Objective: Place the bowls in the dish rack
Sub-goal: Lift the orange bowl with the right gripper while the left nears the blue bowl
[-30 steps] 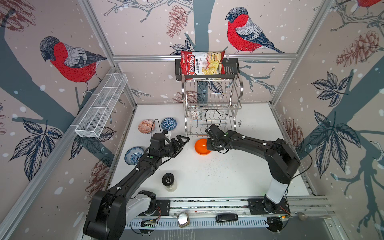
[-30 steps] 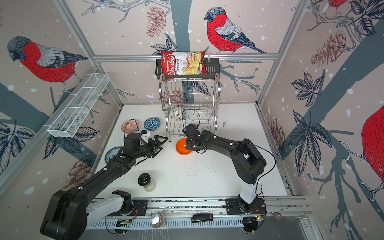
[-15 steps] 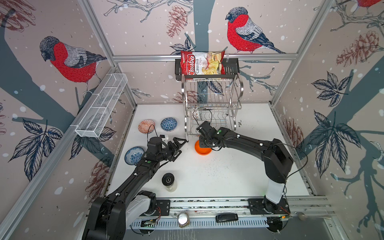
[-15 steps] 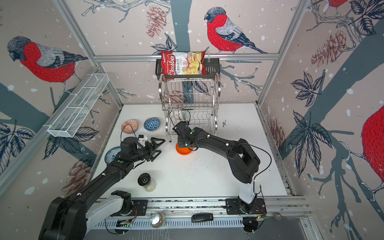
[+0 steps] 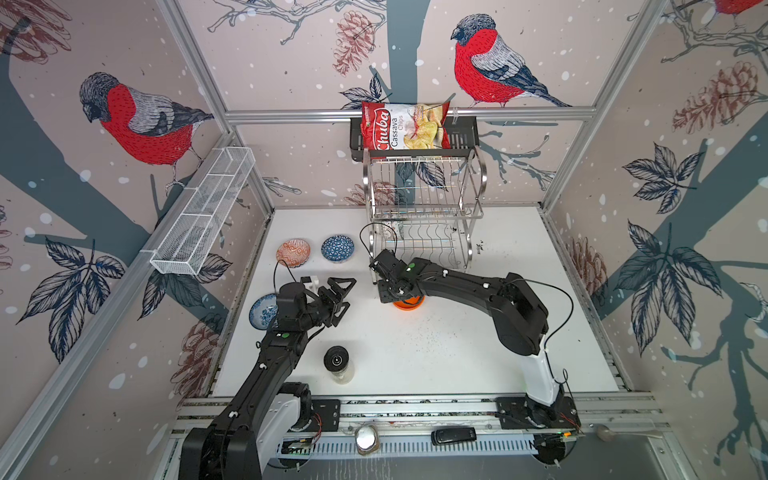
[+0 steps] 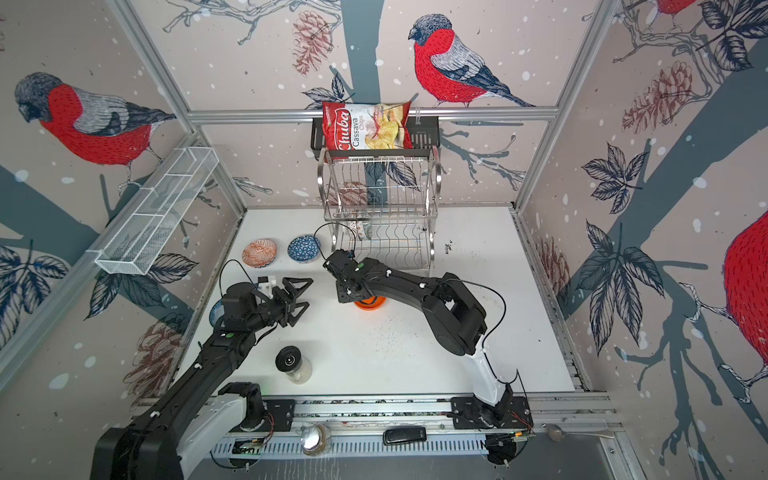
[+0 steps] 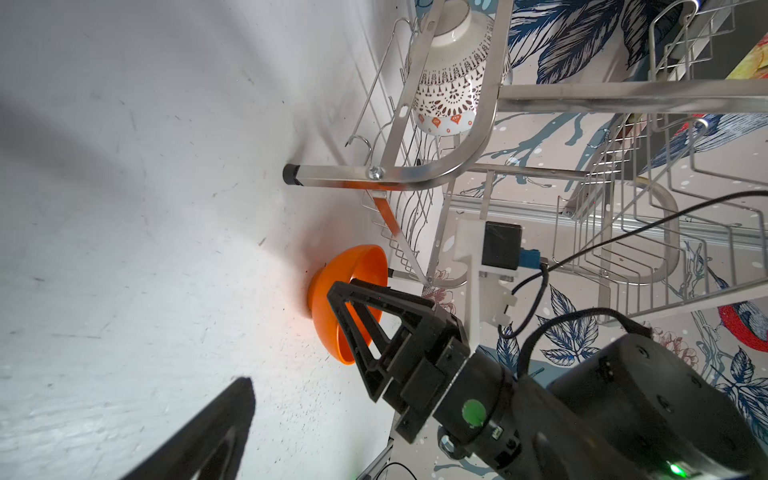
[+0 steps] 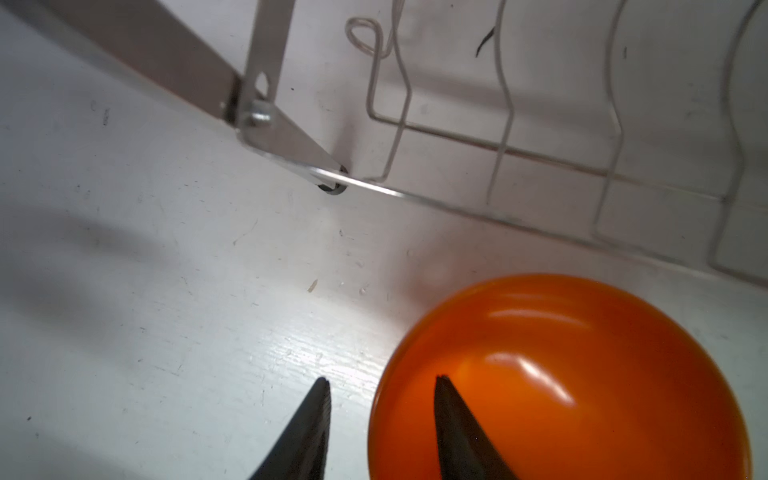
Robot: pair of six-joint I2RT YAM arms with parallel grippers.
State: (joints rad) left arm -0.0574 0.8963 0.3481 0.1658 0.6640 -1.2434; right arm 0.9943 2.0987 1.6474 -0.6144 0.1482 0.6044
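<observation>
Orange bowl (image 8: pixel 561 353) has its rim between the part-spread right jaws, one inside and one outside, clear of it, upright on the table (image 5: pixel 415 353) just before a front leg of the rack (image 5: pixel 426 216), while the left jaws gape wide and empty near the floral bowl (image 5: pixel 260 311)

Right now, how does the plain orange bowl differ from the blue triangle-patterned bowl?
The orange bowl is plain and glossy; the blue triangle-patterned bowl is patterned. The orange bowl sits before the dish rack, the blue one to its side. The right gripper straddles the orange bowl's rim, one finger inside, one outside; nothing touches the blue triangle-patterned bowl. Both stand upright on the white table, outside the dish rack.
</observation>
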